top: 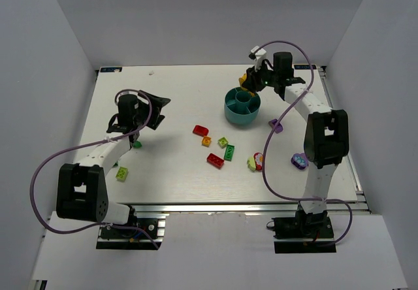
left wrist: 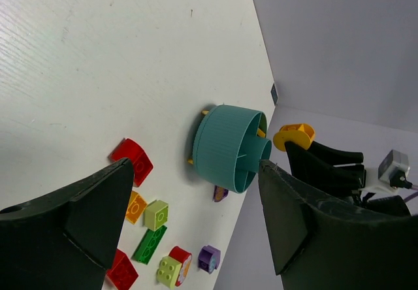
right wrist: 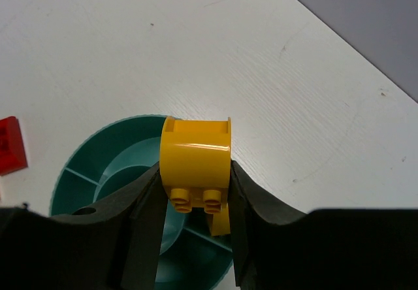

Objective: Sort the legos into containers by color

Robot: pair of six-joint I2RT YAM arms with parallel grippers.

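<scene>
The teal divided bowl [top: 242, 105] stands at the back middle of the table. My right gripper [top: 251, 80] is shut on a yellow brick [right wrist: 194, 162] and holds it above the bowl's far rim [right wrist: 98, 192]. Another yellow piece [right wrist: 221, 221] lies in the bowl beneath it. My left gripper [top: 157, 110] is open and empty, off to the left of the bowl [left wrist: 228, 146]. Loose legos lie in front of the bowl: red [top: 201, 130], orange [top: 206, 141], lime [top: 223, 142], green [top: 229, 152], red [top: 215, 161] and a lime-and-red pair [top: 254, 162].
Two purple bricks [top: 276, 127] [top: 300, 161] lie beside the right arm. A lime brick [top: 122, 173] and a green brick [top: 136, 144] lie by the left arm. Grey walls enclose the table on three sides. Purple cables loop off both arms.
</scene>
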